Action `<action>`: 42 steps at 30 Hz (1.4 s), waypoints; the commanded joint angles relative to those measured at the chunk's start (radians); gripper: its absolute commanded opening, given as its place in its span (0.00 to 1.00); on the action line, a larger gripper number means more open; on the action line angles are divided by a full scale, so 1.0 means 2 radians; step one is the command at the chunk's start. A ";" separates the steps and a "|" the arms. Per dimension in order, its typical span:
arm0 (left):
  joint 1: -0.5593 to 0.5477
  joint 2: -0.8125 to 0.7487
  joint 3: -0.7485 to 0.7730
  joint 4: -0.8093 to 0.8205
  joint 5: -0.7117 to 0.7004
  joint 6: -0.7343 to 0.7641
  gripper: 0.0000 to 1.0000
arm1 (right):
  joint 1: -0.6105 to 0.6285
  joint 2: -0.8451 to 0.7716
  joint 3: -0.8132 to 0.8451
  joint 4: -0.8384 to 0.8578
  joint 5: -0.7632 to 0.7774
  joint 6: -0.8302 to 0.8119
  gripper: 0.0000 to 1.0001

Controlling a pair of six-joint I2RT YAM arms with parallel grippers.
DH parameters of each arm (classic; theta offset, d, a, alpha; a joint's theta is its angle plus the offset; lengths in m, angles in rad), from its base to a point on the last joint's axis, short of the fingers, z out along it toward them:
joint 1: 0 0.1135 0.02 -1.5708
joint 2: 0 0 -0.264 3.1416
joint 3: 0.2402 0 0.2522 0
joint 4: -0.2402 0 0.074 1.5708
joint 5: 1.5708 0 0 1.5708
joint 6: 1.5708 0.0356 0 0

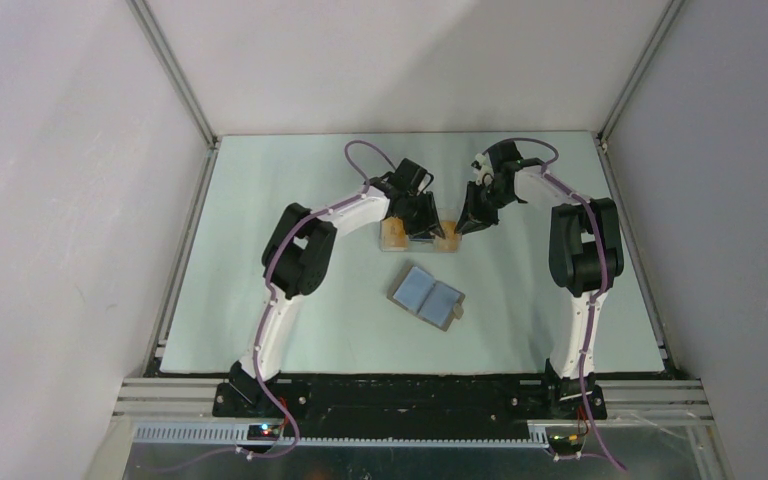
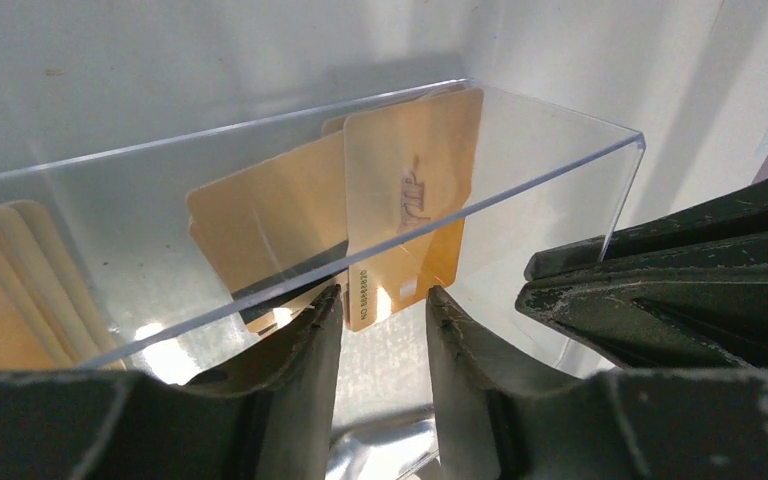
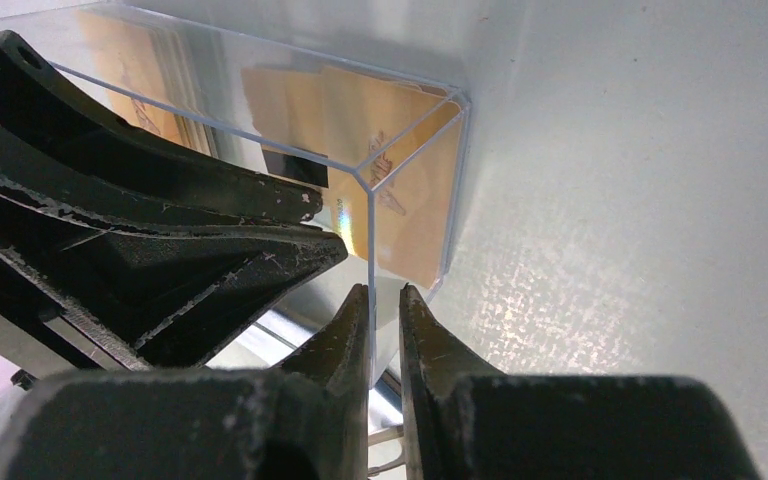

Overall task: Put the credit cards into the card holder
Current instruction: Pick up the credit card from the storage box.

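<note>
My right claw (image 3: 385, 292) pinches the clear box (image 3: 400, 120); my left claw (image 2: 385, 300), half spread, is at the credit cards (image 2: 410, 180) inside. They lean close, so I could grab two. The card holder (image 1: 425, 296) lies open nearby.

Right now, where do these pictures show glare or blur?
Left wrist view: the left gripper looks soft and dark, with white glare on the clear box floor. Right wrist view: speckled shine on the table. Top view: even light, credit cards only orange blobs.
</note>
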 commanded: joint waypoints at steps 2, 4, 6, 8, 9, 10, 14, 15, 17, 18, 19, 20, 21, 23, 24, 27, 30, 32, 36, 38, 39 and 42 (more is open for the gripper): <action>-0.001 0.003 0.002 -0.005 -0.008 0.003 0.43 | 0.003 -0.020 -0.003 -0.006 -0.025 0.000 0.03; -0.002 0.012 0.011 -0.005 -0.002 0.005 0.43 | 0.003 -0.018 -0.003 -0.006 -0.025 -0.001 0.03; -0.004 0.024 0.022 -0.004 0.005 0.003 0.43 | 0.003 -0.018 -0.003 -0.005 -0.025 0.000 0.03; -0.007 0.033 0.032 -0.004 0.011 -0.004 0.43 | 0.003 -0.019 -0.003 -0.006 -0.025 -0.001 0.03; -0.008 0.036 0.038 -0.005 0.009 -0.006 0.43 | 0.003 -0.019 -0.003 -0.006 -0.025 -0.001 0.03; -0.009 0.039 0.040 -0.005 0.007 -0.007 0.43 | 0.003 -0.020 -0.003 -0.006 -0.026 -0.001 0.03; -0.014 0.045 0.044 -0.005 -0.007 -0.011 0.42 | 0.001 -0.021 -0.004 -0.007 -0.026 -0.002 0.03; -0.015 0.045 0.042 -0.005 -0.014 -0.010 0.42 | 0.001 -0.022 -0.004 -0.007 -0.026 -0.003 0.03; -0.015 0.039 0.035 -0.007 -0.028 -0.006 0.43 | 0.000 -0.022 -0.005 -0.008 -0.026 -0.003 0.03; -0.015 0.035 0.033 -0.007 -0.033 -0.004 0.43 | -0.001 -0.022 -0.005 -0.008 -0.026 -0.004 0.03; -0.015 0.033 0.030 -0.007 -0.036 0.000 0.43 | -0.001 -0.023 -0.005 -0.008 -0.026 -0.004 0.03; -0.016 0.033 0.031 -0.007 -0.033 0.004 0.43 | -0.001 -0.023 -0.005 -0.008 -0.026 -0.004 0.03; -0.017 0.033 0.032 -0.007 -0.032 0.006 0.43 | -0.001 -0.023 -0.005 -0.008 -0.026 -0.004 0.03; -0.020 0.034 0.039 -0.007 -0.019 0.012 0.43 | -0.002 -0.024 -0.006 -0.006 -0.027 -0.002 0.03; -0.020 0.035 0.041 -0.006 -0.009 0.011 0.43 | -0.002 -0.024 -0.006 -0.006 -0.027 -0.002 0.03; -0.020 0.027 0.047 0.010 0.017 0.000 0.41 | -0.002 -0.024 -0.007 -0.005 -0.029 -0.002 0.03; -0.020 0.003 0.045 0.031 0.032 -0.009 0.40 | -0.002 -0.025 -0.010 -0.004 -0.030 -0.002 0.03; -0.017 -0.010 0.040 0.053 0.045 -0.018 0.39 | -0.003 -0.027 -0.014 -0.002 -0.031 -0.002 0.03; -0.014 -0.031 0.023 0.091 0.057 -0.029 0.38 | -0.006 -0.029 -0.019 0.002 -0.037 0.001 0.03; -0.013 -0.042 0.007 0.111 0.063 -0.035 0.37 | -0.007 -0.029 -0.019 0.002 -0.038 0.000 0.03; -0.011 -0.045 0.002 0.115 0.066 -0.039 0.36 | -0.007 -0.029 -0.019 0.002 -0.039 0.001 0.03; -0.009 -0.064 -0.028 0.143 0.069 -0.045 0.35 | -0.007 -0.029 -0.019 0.003 -0.040 0.002 0.03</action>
